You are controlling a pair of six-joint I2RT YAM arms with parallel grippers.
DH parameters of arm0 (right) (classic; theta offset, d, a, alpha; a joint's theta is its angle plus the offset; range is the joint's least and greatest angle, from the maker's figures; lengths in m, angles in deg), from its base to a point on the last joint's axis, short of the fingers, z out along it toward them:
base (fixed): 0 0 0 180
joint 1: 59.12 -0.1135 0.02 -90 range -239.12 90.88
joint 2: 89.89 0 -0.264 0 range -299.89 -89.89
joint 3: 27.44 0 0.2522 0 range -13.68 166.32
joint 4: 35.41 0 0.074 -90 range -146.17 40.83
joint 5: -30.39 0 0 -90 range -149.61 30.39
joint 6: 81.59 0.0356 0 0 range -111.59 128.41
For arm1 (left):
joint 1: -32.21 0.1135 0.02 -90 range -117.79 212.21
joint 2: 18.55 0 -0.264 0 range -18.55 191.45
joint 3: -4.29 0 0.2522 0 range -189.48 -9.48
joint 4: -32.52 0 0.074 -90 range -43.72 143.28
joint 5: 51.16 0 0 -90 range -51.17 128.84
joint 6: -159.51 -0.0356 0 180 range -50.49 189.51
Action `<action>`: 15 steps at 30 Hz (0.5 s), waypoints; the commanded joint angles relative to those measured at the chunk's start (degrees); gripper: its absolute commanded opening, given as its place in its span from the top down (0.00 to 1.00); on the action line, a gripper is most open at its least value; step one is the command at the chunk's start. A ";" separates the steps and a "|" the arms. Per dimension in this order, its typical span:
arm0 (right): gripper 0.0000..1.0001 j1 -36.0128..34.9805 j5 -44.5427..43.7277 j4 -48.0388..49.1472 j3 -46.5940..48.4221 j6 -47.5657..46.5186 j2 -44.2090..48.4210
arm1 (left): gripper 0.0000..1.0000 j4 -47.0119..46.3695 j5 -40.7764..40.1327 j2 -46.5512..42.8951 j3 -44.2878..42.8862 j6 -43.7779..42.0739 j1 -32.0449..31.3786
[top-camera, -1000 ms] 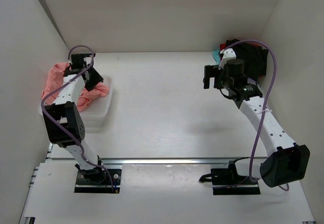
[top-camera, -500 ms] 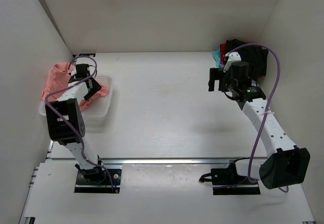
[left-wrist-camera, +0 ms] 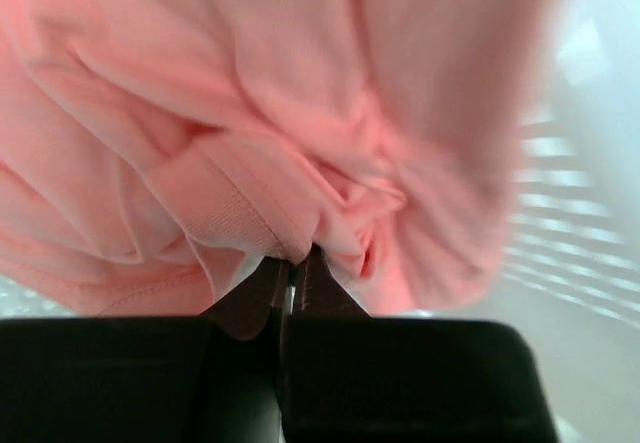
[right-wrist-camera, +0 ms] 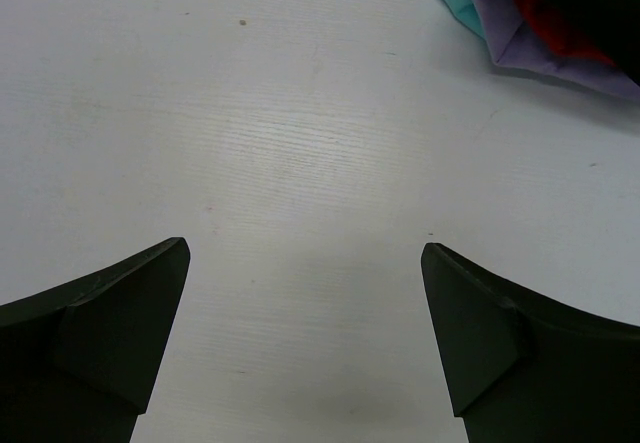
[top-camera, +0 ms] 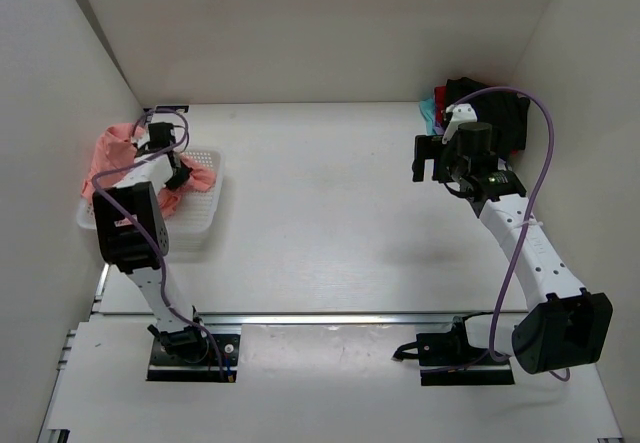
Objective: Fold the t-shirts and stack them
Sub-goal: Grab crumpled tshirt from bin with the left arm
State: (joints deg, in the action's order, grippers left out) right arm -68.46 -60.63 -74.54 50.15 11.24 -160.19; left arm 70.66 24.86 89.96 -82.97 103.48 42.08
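A wrinkled salmon-pink t-shirt (top-camera: 112, 153) lies bunched in the white mesh basket (top-camera: 200, 225) at the left. It fills the left wrist view as pink folds (left-wrist-camera: 300, 113). My left gripper (top-camera: 172, 170) reaches down into the basket, and its jaws (left-wrist-camera: 293, 261) are shut on a ribbed fold of that shirt. A stack of folded t-shirts (top-camera: 495, 113), black on top with red, teal and purple edges (right-wrist-camera: 545, 23), sits in the far right corner. My right gripper (top-camera: 428, 157) hovers open over bare table beside the stack, with nothing between its fingers (right-wrist-camera: 305, 253).
White walls close in the table on the left, back and right. The basket stands against the left wall. A metal rail (top-camera: 330, 317) runs across the near edge by the arm bases.
My left gripper dropped lower into the basket and closed on the pink shirt. My right gripper shifted slightly toward the front right and stayed open.
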 commanded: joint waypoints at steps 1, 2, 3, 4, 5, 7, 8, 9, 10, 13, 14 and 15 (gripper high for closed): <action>0.00 -0.59 0.31 0.84 0.50 0.51 1.92 | 1.00 -0.74 -1.14 -10.75 -8.74 1.18 -0.54; 0.01 -0.85 0.49 1.02 0.15 0.60 2.53 | 1.00 -0.91 -1.14 -13.47 -10.60 0.74 -1.77; 0.01 -1.20 0.49 1.19 -0.46 0.77 2.80 | 1.00 -1.26 -0.53 -14.98 -15.14 -0.13 -3.17; 0.01 -0.85 1.88 1.11 -1.33 0.77 3.59 | 1.00 -1.88 2.35 -15.69 -20.23 -0.92 -3.97; 0.01 -1.37 2.24 1.72 -1.86 1.03 4.64 | 1.00 -3.01 4.38 -16.31 -24.29 -2.06 -5.37; 0.01 -1.12 2.07 1.81 -3.44 1.65 5.43 | 1.00 -10.63 15.07 -18.50 -27.30 -2.69 -8.71; 0.01 -1.12 2.59 2.16 -3.37 2.09 6.66 | 1.00 -12.24 18.16 -19.20 -28.27 0.10 -10.81; 0.01 -1.03 2.60 2.25 -3.71 2.00 6.93 | 1.00 -14.69 23.42 -19.56 -29.24 3.00 -12.92; 0.01 -1.11 2.51 2.25 -4.24 2.26 7.63 | 1.00 -16.98 27.91 -19.48 -31.08 3.90 -14.25; 0.01 -1.47 2.95 2.78 -5.73 2.88 9.65 | 1.00 -15.94 36.88 -16.59 -39.15 6.28 -24.51; 0.01 -1.47 3.12 2.86 -6.26 3.06 10.53 | 1.00 -15.51 38.57 -16.31 -40.31 6.45 -26.46; 0.01 -1.55 3.47 3.21 -6.96 3.41 11.06 | 1.00 -14.46 40.59 -15.44 -42.15 6.98 -29.00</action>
State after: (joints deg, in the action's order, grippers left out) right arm -69.51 -58.44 -74.14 44.55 13.16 -151.88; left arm 56.23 50.28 72.58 -121.70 107.37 19.90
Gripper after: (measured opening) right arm 0.991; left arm 0.073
